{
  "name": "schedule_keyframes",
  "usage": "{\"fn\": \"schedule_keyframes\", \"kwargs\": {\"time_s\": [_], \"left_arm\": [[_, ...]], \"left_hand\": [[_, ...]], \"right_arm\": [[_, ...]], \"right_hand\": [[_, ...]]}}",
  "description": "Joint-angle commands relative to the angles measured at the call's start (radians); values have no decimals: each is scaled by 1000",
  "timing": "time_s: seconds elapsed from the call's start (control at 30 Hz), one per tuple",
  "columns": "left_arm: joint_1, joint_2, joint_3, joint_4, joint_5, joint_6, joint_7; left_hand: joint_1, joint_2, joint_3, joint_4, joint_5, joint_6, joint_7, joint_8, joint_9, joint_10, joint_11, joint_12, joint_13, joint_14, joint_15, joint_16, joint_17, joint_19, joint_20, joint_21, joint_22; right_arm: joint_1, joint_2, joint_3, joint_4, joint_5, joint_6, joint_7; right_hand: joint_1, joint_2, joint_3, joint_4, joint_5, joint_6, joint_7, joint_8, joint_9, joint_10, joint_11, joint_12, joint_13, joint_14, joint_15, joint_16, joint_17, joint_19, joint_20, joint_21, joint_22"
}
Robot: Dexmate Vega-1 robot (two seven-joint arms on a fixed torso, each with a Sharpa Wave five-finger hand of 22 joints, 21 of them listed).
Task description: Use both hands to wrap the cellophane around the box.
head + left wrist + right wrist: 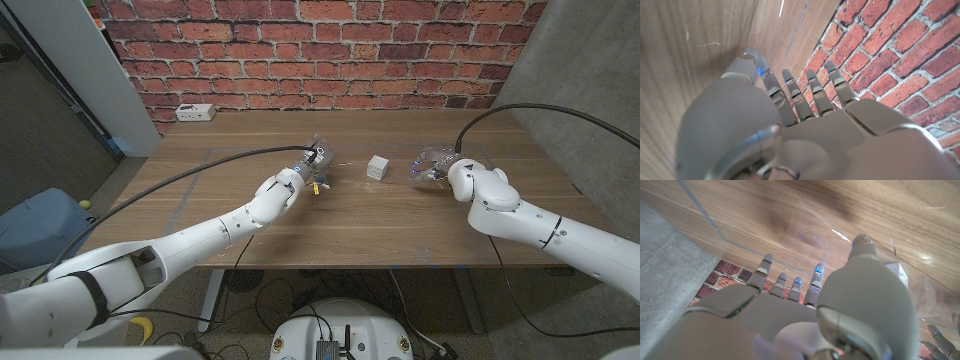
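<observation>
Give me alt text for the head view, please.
A small white box sits mid-table, with the left hand and right hand raised either side of it. Brick wall behind.

the head view looks down from above over the wooden desk (300, 215) toward the brick wall (320, 50). each wrist view sits close behind its own hand, looking along its fingers at desk and brick.
</observation>
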Motion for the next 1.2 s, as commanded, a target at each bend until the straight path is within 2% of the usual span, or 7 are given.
{"fn": "schedule_keyframes", "kwargs": {"time_s": [0.03, 0.17, 0.27, 0.5, 0.8, 0.97, 1.2], "left_arm": [[-24, -28, 43, 127, 39, 57, 255], [-49, -30, 67, 179, 59, 64, 378], [-76, -34, 88, 232, 77, 67, 501], [-199, -11, 173, 336, 144, -17, 764], [-343, -13, 281, 392, 223, -145, 885], [-416, -62, 349, 477, 250, -209, 982], [-503, -113, 460, 529, 245, -252, 982]], "left_hand": [[49, 36, 0, 4, -29, 65, -5, 5, 6, 59, -5, 10, 5, 33, -161, 10, 6, 28, -19, 14, 6], [68, 58, -8, 7, -48, 81, -13, -4, 3, 100, -12, 15, 8, 56, -172, 15, 11, 43, -44, 19, 7], [76, 75, -17, 12, -56, 75, -17, -16, 3, 129, -12, 18, 11, 74, -176, 19, 16, 48, -68, 20, 8], [86, 106, -38, 21, -55, 59, -16, -27, 7, 176, -13, 27, 23, 93, -183, 20, 23, 57, -110, 22, 9], [99, 123, -53, 21, -49, 51, -15, -27, 9, 209, -15, 35, 35, 104, -186, 21, 27, 63, -130, 23, 9], [106, 129, -63, 21, -46, 49, -13, -25, 10, 232, -15, 41, 42, 112, -187, 22, 29, 66, -134, 23, 9], [116, 129, -72, 17, -43, 47, -12, -24, 9, 246, -15, 45, 47, 121, -188, 21, 30, 68, -137, 23, 9]], "right_arm": [[-72, 11, 19, 9, -35, 20, -111], [-136, 14, 73, 18, 5, 107, -251], [-158, 18, 93, 23, 19, 140, -293], [-192, 25, 119, 33, 42, 191, -342], [-225, 27, 141, 32, 60, 215, -366], [-240, 29, 149, 32, 66, 216, -378], [-256, 32, 159, 38, 89, 225, -387]], "right_hand": [[81, 52, 46, -43, -8, 275, -22, 58, -2, 137, -61, 26, 0, 84, -45, 24, 1, 60, -37, 13, 1], [110, 106, 84, -47, -53, 513, 47, 100, -6, 284, -90, 49, -3, 170, -99, 46, 2, 116, -77, 20, 2], [115, 104, 89, -50, -66, 550, 58, 104, -8, 314, -92, 53, -4, 189, -109, 50, 2, 128, -79, 22, 2], [122, 102, 95, -56, -79, 569, 67, 97, -11, 331, -90, 50, -5, 204, -128, 51, 1, 140, -84, 23, 2], [125, 100, 98, -58, -84, 578, 71, 93, -12, 338, -88, 48, -5, 205, -129, 49, 1, 144, -86, 23, 2], [125, 99, 100, -58, -88, 584, 71, 90, -13, 340, -90, 45, -5, 206, -128, 48, 1, 146, -86, 23, 2], [125, 98, 101, -57, -92, 584, 73, 85, -13, 340, -88, 42, -5, 206, -127, 46, 1, 147, -85, 22, 2]]}}
